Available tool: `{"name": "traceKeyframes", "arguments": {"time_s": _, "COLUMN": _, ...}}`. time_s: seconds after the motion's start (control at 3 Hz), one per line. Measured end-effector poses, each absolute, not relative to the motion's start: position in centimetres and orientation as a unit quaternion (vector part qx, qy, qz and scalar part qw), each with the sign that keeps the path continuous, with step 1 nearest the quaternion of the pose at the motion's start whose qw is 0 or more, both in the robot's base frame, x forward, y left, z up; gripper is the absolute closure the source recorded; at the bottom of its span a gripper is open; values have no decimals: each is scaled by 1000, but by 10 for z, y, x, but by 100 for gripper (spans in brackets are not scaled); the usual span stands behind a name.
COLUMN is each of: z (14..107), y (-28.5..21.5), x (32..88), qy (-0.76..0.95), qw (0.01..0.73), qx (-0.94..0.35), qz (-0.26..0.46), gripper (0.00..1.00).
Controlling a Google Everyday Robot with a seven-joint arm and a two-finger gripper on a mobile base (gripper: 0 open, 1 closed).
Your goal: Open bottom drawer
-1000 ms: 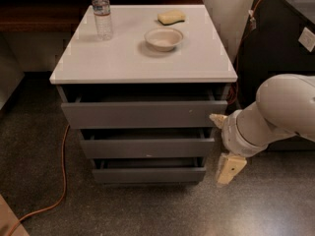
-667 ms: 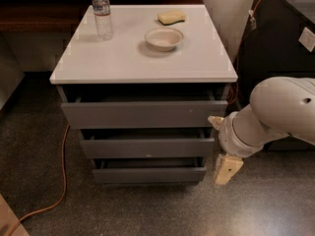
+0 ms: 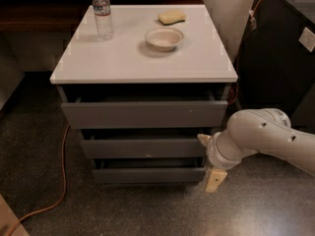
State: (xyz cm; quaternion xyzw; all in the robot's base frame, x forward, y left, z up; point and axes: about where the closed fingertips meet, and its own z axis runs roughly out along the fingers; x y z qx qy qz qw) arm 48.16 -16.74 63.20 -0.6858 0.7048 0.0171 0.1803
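We see the bottom drawer (image 3: 147,175) lowest of three under the bench (image 3: 123,58) top. Our gripper (image 3: 209,160) sits just beside its right end, spread apart and holding nothing.

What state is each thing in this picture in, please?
Bottom drawer, slightly ajar, interior barely seen.
Middle drawer, appears slightly ajar.
Top drawer, slightly ajar.
Water bottle, upright, capped.
Bowl, upright, empty.
Sponge, lying flat.
Pincer, low at the bottom drawer's right end, contact unclear.
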Motion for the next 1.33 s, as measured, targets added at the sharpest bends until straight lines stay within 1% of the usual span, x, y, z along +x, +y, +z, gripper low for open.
{"name": "traceKeyframes", "arguments": {"time_s": 0.67, "z": 551, "y": -152, "x": 508, "qy": 681, "qw": 203, "qx": -701, "qz": 58, "gripper": 0}}
{"name": "traceKeyframes", "arguments": {"time_s": 1.33, "z": 472, "y": -122, "x": 514, "qy": 653, "qw": 206, "qx": -722, "qz": 98, "gripper": 0}}
